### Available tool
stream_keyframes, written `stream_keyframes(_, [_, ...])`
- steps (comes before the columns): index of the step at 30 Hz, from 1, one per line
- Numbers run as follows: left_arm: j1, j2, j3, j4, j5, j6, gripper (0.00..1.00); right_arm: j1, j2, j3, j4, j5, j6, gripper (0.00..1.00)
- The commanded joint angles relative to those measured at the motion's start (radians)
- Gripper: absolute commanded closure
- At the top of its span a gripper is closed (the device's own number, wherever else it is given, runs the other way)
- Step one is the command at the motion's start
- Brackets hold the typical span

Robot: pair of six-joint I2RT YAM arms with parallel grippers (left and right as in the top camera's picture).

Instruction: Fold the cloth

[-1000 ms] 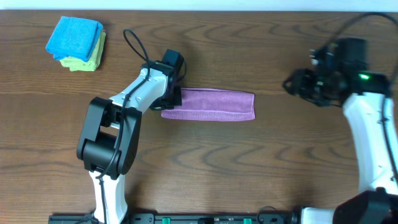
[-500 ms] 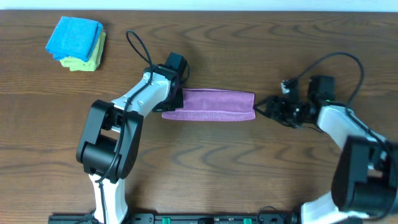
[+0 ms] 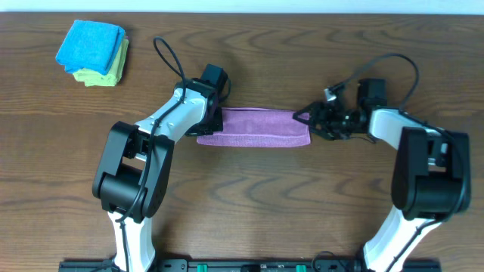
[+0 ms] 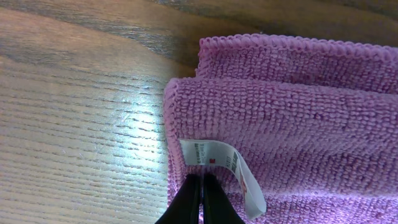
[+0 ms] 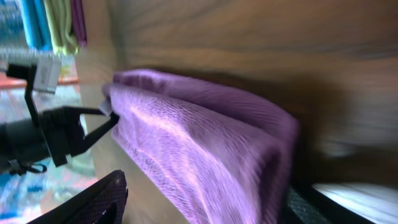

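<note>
Cloth [image 3: 253, 127]: lies mid-desk as a long, narrow folded strip, long axis left–right, layers stacked.

Left end effector [image 4: 202, 190]: clenched on the strip's left end, fingertips pinching fabric just below the white tag [image 4: 227, 171].

Right end effector [image 3: 304, 121]: fingers spread wide, straddling the right end. Nothing gripped. The right wrist view is blurred.

Risks (judgement):
- The right fingers may close on the top layer only, so the stack would peel open when lifted.
- The left pinch is shallow and near the edge, so any tension along the strip could pull it free.
- Uneven lift would skew the next fold.

Room: the desk [image 3: 302, 204] is bare wood in front of and behind the strip. The blue folded cloth [image 3: 91, 41] on the yellow-green folded cloth [image 3: 115, 72] sits at the far-left corner, well apart. The two arms face each other along the strip, so bringing the ends together narrows their clearance.
</note>
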Motion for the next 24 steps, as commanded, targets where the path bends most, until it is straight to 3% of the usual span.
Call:
stream_keyframes(1, [-0.02, 0.082, -0.065, -0.003, 0.087, -0.003, 0.94, 0.046, 0.052, -0.01, -0.027, 0.078, 0.015, 0.27])
stream_keyframes(4, [-0.02, 0.082, -0.064, -0.003, 0.088, -0.003, 0.94, 0.044, 0.052, 0.015, -0.08, 0.078, 0.01, 0.36])
stream_keyframes(9, [-0.018, 0.064, -0.031, -0.04, 0.09, 0.012, 0.94, 0.043, 0.047, 0.116, -0.241, 0.079, -0.069, 0.78])
stream_keyframes(12, [-0.012, 0.017, 0.027, -0.103, 0.089, 0.029, 0.94, 0.039, 0.033, 0.215, -0.381, 0.143, -0.095, 0.98])
stream_keyframes(15, [-0.002, -0.063, 0.093, -0.17, 0.085, 0.039, 0.94, 0.037, 0.006, 0.325, -0.546, 0.28, -0.114, 0.98])
stream_keyframes(18, [0.014, -0.204, 0.145, -0.229, 0.084, 0.046, 0.94, 0.037, -0.042, 0.471, -0.785, 0.563, -0.111, 0.99])
stream_keyframes(24, [0.027, -0.468, 0.15, -0.293, 0.084, 0.045, 0.94, 0.06, -0.102, 0.6, -0.958, 0.854, -0.049, 0.99])
